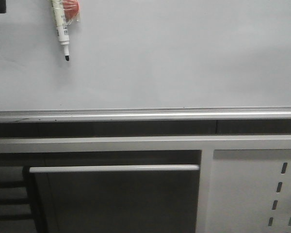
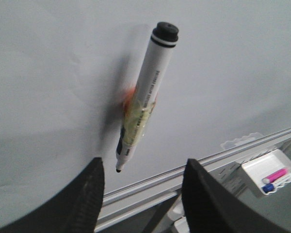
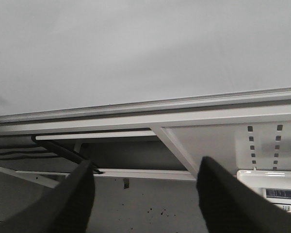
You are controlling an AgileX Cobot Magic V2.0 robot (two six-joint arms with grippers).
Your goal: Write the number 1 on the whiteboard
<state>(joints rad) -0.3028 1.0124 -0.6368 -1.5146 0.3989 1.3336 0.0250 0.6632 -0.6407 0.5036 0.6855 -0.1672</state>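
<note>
The whiteboard [image 1: 174, 58] fills the upper half of the front view, pale grey-white, with a silver bottom rail [image 1: 145, 115]. No black stroke of the number 1 shows on it in any view. A white marker with a black tip [image 1: 61, 28] hangs on the board at the top left, tip down, by an orange holder [image 1: 70, 8]. In the left wrist view the marker [image 2: 144, 99] sits on the board [image 2: 233, 73] just beyond my left gripper [image 2: 143, 170], which is open and empty. My right gripper [image 3: 145, 170] is open and empty below the board's rail [image 3: 184, 103].
Below the rail a white frame with a horizontal bar [image 1: 114, 168] and a white perforated metal panel [image 1: 262, 194] stand. A small white tray [image 2: 271, 171] with a pink and a blue marker hangs by the rail. Only a dark bit of my left gripper shows in the front view, at the top left corner.
</note>
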